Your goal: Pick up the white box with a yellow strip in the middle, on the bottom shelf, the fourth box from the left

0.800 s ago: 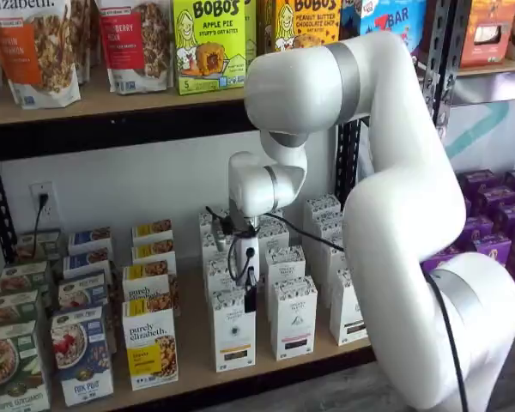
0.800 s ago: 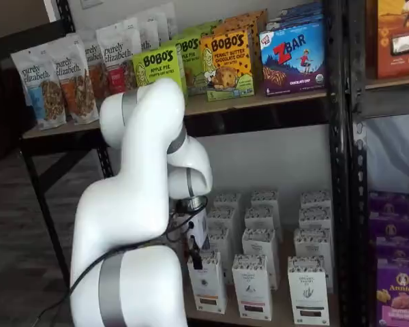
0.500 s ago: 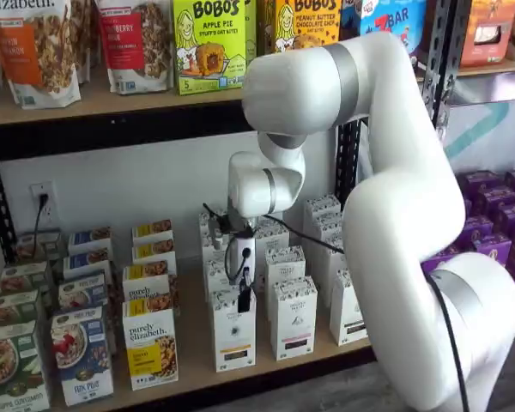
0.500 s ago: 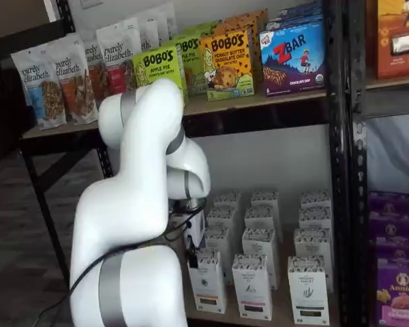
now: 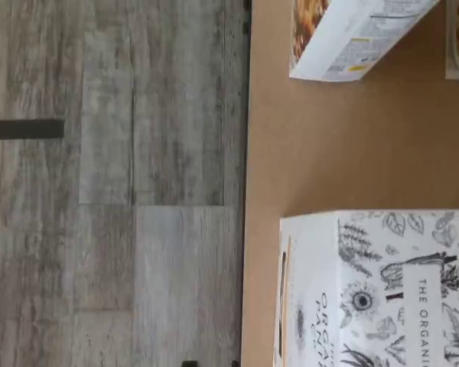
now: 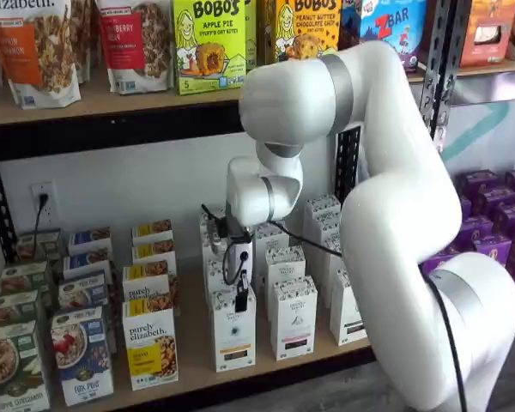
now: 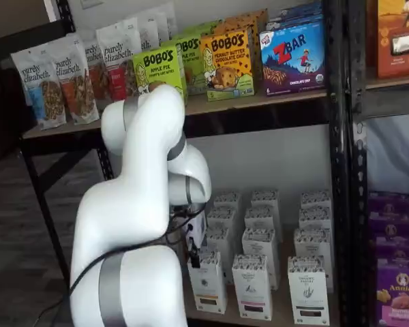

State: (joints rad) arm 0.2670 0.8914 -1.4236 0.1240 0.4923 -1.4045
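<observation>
The white box with a yellow strip across its middle (image 6: 150, 348) stands at the front of the bottom shelf, labelled "purely elizabeth". My gripper (image 6: 240, 300) hangs to its right, just above a white box with black botanical print (image 6: 233, 333). Only its black fingers show, with no gap between them and no box in them. In a shelf view the gripper (image 7: 194, 257) is over that same printed box (image 7: 208, 285), and the arm hides the yellow-strip box. The wrist view shows the printed box top (image 5: 382, 298) and a corner of a white granola box (image 5: 344, 38) by the shelf's front edge.
Rows of white printed boxes (image 6: 293, 318) fill the shelf to the right of the gripper. Blue (image 6: 81, 354) and green (image 6: 13, 365) cereal boxes stand to the left. More yellow-strip boxes (image 6: 146, 287) line up behind the front one. The top shelf (image 6: 112, 101) hangs above.
My gripper has moved a little to the left above the printed white box. No box has moved.
</observation>
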